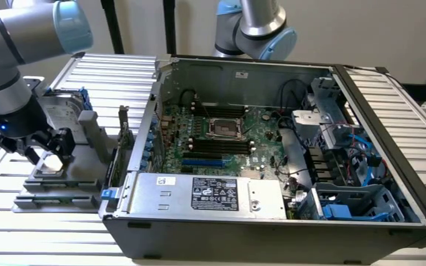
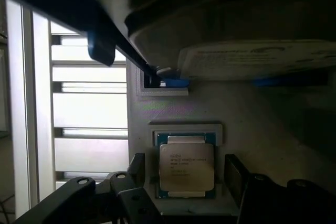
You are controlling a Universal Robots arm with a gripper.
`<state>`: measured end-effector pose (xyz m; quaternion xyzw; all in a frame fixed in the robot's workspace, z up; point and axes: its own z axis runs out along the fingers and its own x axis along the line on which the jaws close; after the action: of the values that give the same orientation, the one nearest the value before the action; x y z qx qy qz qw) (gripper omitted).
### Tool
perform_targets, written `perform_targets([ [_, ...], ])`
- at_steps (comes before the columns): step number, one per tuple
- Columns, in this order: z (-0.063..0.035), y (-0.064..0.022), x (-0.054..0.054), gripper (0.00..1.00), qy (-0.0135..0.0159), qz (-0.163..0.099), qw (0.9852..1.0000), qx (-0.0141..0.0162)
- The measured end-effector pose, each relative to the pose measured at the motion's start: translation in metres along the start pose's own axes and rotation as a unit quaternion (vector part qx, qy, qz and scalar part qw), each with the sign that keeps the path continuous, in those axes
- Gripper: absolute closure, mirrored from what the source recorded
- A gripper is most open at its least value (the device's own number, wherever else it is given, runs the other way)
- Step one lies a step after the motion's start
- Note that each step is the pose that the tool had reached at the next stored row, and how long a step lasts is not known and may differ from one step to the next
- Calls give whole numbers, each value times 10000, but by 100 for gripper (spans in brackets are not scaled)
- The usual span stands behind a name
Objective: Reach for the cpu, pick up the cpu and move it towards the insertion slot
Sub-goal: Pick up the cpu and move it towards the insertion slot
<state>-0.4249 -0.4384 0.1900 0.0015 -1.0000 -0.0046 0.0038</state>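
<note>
The cpu (image 2: 186, 165), a flat square chip with a silvery top and printed text, lies in a shallow pocket of a grey fixture (image 2: 252, 114). In the exterior view the cpu (image 1: 51, 164) sits at the exterior view's left, outside the computer case. My gripper (image 2: 185, 174) is open and lowered over it, with one dark finger (image 2: 137, 167) on each side and a small gap to the chip's edges. In the exterior view the gripper (image 1: 48, 157) straddles the chip. The insertion slot (image 1: 226, 128), a silvery frame with a dark centre, is on the green board inside the case.
The open computer case (image 1: 390, 111) lies on a slatted metal table (image 1: 20, 244), with a power supply (image 1: 206, 194) along its near wall and black memory slots (image 1: 217, 145) beside the socket. A hard drive with blue rails (image 1: 65, 108) stands behind the fixture. A second arm (image 1: 254, 27) rises behind the case.
</note>
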Motion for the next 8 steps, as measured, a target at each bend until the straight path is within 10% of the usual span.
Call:
perform_targets([
  [8,19,0,-27,29,2,1,10000,11],
])
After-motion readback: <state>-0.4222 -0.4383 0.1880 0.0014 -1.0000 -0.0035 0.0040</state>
